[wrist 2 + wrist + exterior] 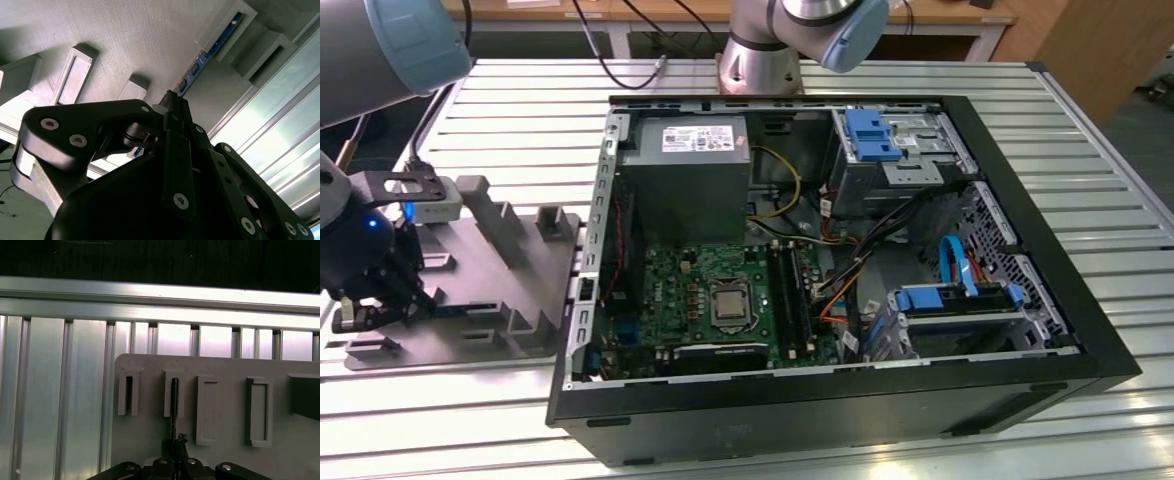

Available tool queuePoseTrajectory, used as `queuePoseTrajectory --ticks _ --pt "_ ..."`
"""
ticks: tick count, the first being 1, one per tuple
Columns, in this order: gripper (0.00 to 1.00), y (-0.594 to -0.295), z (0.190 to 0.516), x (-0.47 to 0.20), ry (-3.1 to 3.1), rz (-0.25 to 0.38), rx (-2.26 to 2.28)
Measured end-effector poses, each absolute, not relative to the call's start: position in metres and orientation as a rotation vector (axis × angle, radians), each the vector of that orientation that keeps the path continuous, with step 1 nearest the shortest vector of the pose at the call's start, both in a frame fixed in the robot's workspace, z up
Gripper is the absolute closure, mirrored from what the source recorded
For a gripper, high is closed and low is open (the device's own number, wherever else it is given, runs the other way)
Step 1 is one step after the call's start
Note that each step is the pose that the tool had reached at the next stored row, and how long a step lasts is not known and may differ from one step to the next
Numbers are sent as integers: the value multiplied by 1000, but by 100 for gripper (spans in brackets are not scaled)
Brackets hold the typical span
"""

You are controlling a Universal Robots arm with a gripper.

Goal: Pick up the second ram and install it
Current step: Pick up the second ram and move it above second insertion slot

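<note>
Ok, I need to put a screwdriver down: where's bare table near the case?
Bare table slats at the exterior view's right of the computer case, and between the grey tray and the arm's base. Crowded: the tray, with the gripper over it.

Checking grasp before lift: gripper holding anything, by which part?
The gripper pinches the second ram at one end; the stick stands in a slot of the grey tray.
</note>
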State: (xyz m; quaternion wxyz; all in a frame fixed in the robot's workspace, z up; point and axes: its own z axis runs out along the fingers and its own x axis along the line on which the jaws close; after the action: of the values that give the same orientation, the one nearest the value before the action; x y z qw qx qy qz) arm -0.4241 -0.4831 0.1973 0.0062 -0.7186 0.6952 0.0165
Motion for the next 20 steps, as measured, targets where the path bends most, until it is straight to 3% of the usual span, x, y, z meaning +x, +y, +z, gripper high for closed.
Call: queuePoseTrajectory --ticks 20 --pt "87 -483 204 -424 2176 52 -2249"
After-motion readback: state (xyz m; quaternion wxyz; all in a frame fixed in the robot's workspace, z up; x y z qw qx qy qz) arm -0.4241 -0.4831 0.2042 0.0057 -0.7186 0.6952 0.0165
